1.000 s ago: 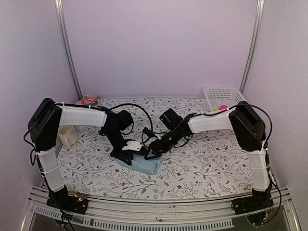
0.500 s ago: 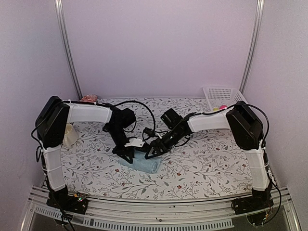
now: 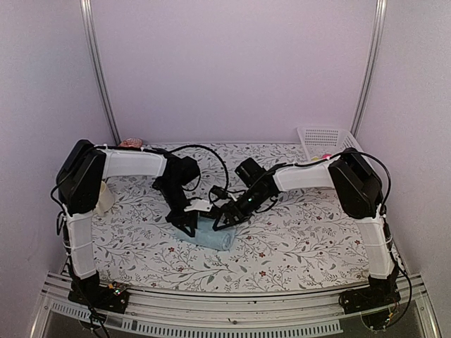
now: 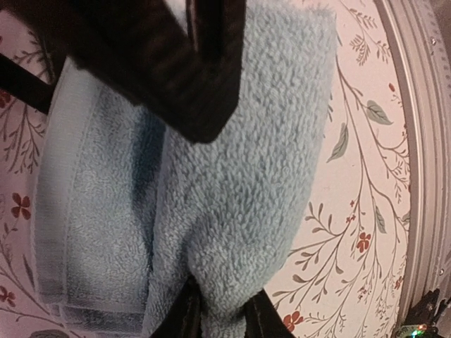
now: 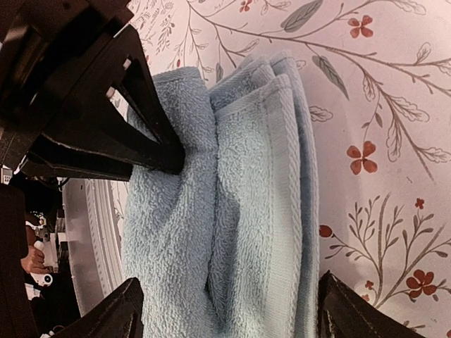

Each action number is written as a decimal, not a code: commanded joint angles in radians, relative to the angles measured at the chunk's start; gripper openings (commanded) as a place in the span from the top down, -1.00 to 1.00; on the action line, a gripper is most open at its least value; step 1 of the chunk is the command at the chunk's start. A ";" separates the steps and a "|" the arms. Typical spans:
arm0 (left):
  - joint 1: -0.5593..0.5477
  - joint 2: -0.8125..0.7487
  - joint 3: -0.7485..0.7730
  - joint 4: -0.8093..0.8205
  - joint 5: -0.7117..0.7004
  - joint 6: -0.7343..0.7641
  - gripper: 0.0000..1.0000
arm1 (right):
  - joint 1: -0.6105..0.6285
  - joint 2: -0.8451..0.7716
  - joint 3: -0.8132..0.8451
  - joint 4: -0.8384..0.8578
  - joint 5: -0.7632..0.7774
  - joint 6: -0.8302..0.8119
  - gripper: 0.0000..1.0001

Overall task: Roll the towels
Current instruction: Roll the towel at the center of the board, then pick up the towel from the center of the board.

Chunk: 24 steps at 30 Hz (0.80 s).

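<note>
A pale aqua towel (image 3: 213, 239) lies folded into a thick strip on the flowered table, near the front middle. My left gripper (image 3: 189, 221) sits at the strip's left end, shut on a fold of the towel (image 4: 232, 176); the plush bulges out between the two black fingertips (image 4: 184, 313). My right gripper (image 3: 225, 221) hovers over the towel's far right side, open wide. In the right wrist view its fingers (image 5: 116, 313) stand on either side of the towel (image 5: 239, 211), and the left gripper's fingers (image 5: 151, 151) press into the cloth from the left.
A white slotted basket (image 3: 325, 138) holding small yellow and pink things stands at the back right. A pink hat (image 3: 130, 144) sits at the back left. A cream cup (image 3: 106, 198) is beside the left arm. A metal rail (image 3: 232, 299) runs along the front edge.
The left arm has swung in toward the middle, but its gripper and the pinched fold have barely moved. The right gripper has stayed open over the towel.
</note>
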 commanded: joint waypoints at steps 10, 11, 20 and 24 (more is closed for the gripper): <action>0.047 0.019 0.016 0.215 -0.073 -0.132 0.49 | 0.058 0.044 0.027 -0.026 -0.084 -0.032 -0.47; 0.047 0.014 0.006 0.229 -0.079 -0.135 0.49 | 0.059 0.043 0.021 -0.025 -0.080 -0.031 -0.45; 0.047 -0.052 -0.089 0.359 -0.120 -0.201 0.24 | 0.058 0.041 -0.014 -0.008 -0.090 -0.036 -0.43; 0.047 -0.097 -0.112 0.403 -0.140 -0.235 0.13 | 0.054 0.044 -0.007 -0.005 -0.093 -0.029 -0.43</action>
